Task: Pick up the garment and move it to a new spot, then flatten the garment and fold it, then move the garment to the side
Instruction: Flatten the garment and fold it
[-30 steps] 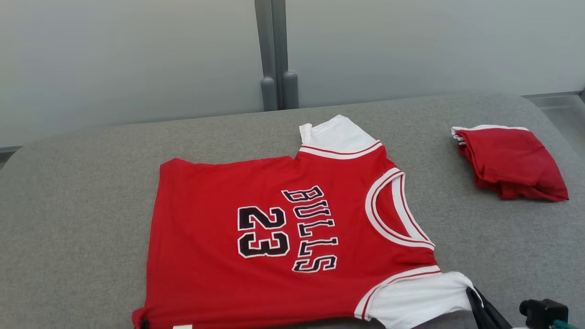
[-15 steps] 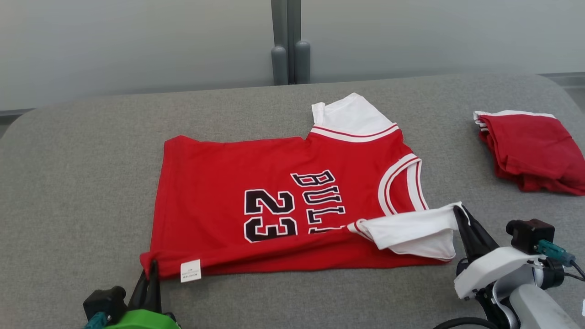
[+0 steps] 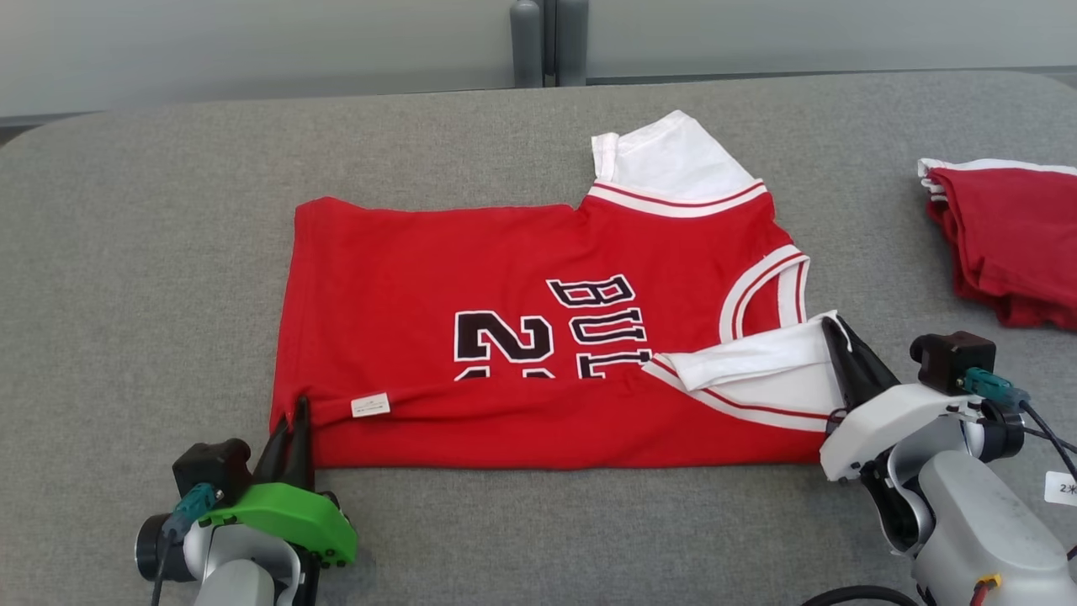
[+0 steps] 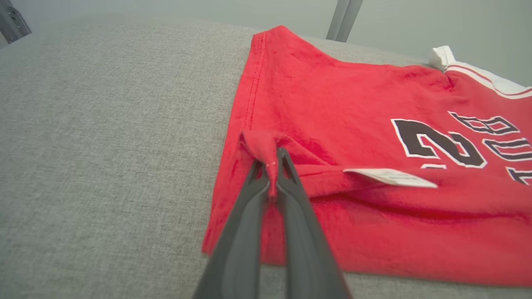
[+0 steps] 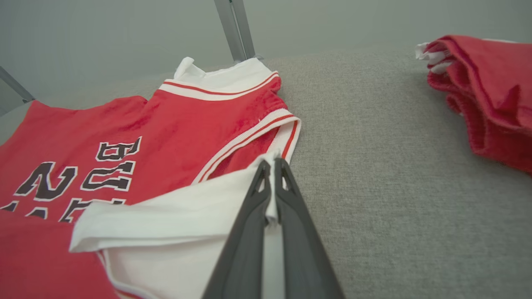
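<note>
The left tool (image 3: pixel 299 412) is closed on the near hem corner (image 4: pixel 257 145) of the jersey (image 3: pixel 505 278), and the right tool (image 3: pixel 833 332) on its white sleeve (image 3: pixel 757 362), probably so the near edge folds over evenly.

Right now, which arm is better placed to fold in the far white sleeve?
Right, probably: the right claw, pinching the red fabric jersey by its near sleeve, sits closer than the left claw at the hem.

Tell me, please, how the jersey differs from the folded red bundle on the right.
The jersey lies spread wide, near edge turned over; the bundle is folded small in layers. The left gripper and right gripper pinch the jersey; the bundle lies untouched. Both are red with white trim.
</note>
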